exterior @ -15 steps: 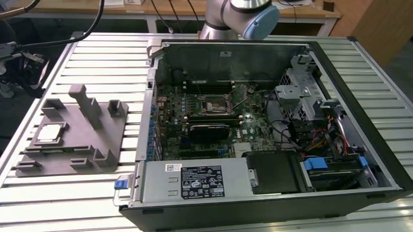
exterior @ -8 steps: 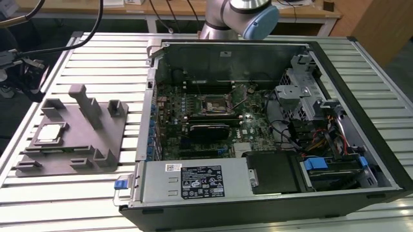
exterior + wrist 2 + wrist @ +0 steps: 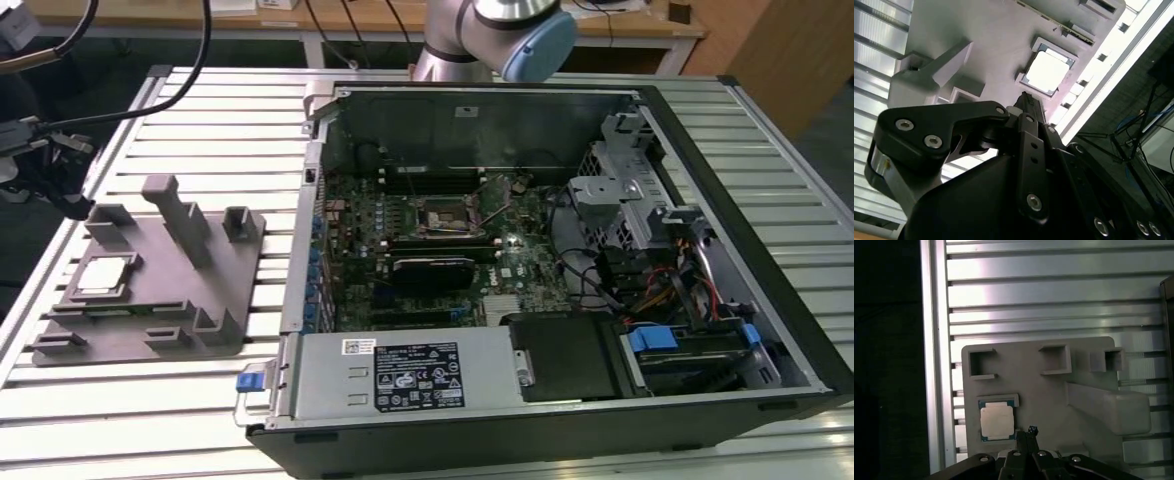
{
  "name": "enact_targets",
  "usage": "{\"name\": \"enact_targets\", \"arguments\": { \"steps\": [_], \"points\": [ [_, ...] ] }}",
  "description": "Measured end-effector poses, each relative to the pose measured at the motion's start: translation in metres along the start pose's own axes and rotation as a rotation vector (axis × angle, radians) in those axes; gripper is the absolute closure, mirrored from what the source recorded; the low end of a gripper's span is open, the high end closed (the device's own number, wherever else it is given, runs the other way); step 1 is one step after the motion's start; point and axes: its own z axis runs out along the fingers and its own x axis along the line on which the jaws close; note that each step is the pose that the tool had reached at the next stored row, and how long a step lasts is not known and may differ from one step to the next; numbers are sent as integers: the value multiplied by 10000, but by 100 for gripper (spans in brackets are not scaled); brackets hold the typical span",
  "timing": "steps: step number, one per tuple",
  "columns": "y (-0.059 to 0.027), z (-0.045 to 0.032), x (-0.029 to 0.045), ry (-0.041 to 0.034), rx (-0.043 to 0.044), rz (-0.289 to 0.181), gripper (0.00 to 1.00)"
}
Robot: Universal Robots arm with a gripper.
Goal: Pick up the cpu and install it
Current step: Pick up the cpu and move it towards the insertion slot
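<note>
1. Cpu lies flat, pale metal top up, in a shallow square pocket of the grey fixture. The pocket is in the part of the fixture toward the exterior view's left.
2. The fixture rests on the slatted metal table, just beside the open computer case, on the exterior view's left of it.
3. Inside the case the motherboard lies exposed, with the black socket frame near its middle, well apart from the cpu.
4. In both wrist views the gripper hangs over the fixture, its tip near one corner of the cpu and to one side of the chip.
5. The jaws are drawn together into one narrow black tip, with nothing between them.
6. The tip does not touch the fixture surface.
7. The arm rises behind the case at the far edge of the table.
</note>
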Motion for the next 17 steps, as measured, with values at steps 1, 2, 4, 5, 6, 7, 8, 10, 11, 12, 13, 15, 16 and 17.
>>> {"name": "enact_targets", "arguments": {
  "steps": [1, 2, 4, 5, 6, 7, 8, 10, 11, 12, 13, 15, 16, 17],
  "points": [
    [-2, 13, 6, 0, 0, 0, 89],
    [-4, 25, 13, 0, 0, 0, 89],
    [-7, 49, 26, 0, 0, 0, 89],
    [-9, 62, 31, 0, 0, -1, 89],
    [-10, 74, 39, 0, 0, 0, 89],
    [-12, 87, 45, -1, 0, 0, 89],
    [-14, 99, 51, 0, 0, -1, 89],
    [-20, 123, 60, -1, -1, -2, 89],
    [-22, 134, 65, -1, -1, 0, 89],
    [-26, 145, 69, -1, 0, -1, 89],
    [-29, 157, 74, 0, 0, 0, 89],
    [-37, 181, 82, -2, -1, 1, 89],
    [-42, 194, 85, -1, -1, 1, 89],
    [-48, 208, 87, 0, 0, 0, 89]
  ]
}}
